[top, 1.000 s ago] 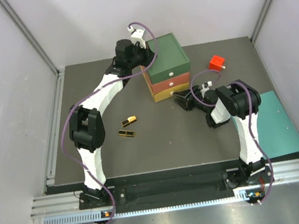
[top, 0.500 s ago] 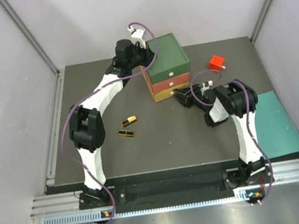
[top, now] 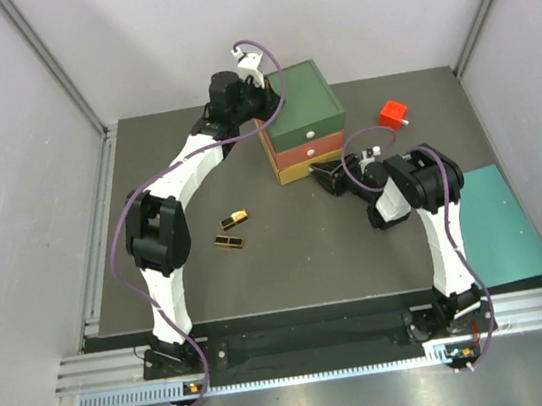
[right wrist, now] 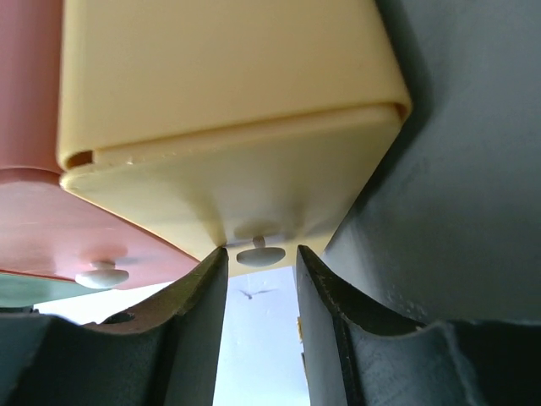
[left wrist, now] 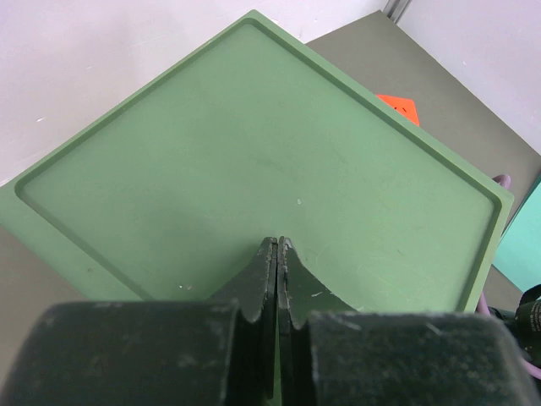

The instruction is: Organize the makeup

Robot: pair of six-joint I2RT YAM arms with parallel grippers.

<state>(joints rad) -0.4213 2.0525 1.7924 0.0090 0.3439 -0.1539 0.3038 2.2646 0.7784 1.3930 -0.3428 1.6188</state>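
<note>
While two gold-black cases [top: 233, 218] [top: 228, 242] lie loose, left pincer [left wrist: 277, 247] is clenched, right pincer [right wrist: 260, 275] released.

Two small rectangular makeup cases lie flat on the dark desk [top: 309, 258], left of its middle. Both are gold with black sections. The farther case [top: 235, 218] lies slanted, its right end angled toward the back of the desk. The nearer case [top: 228, 242] lies almost crosswise, tilted slightly the other way. They sit close together with a narrow strip of desk between them. They are too small to tell whether they are open or closed.
</note>
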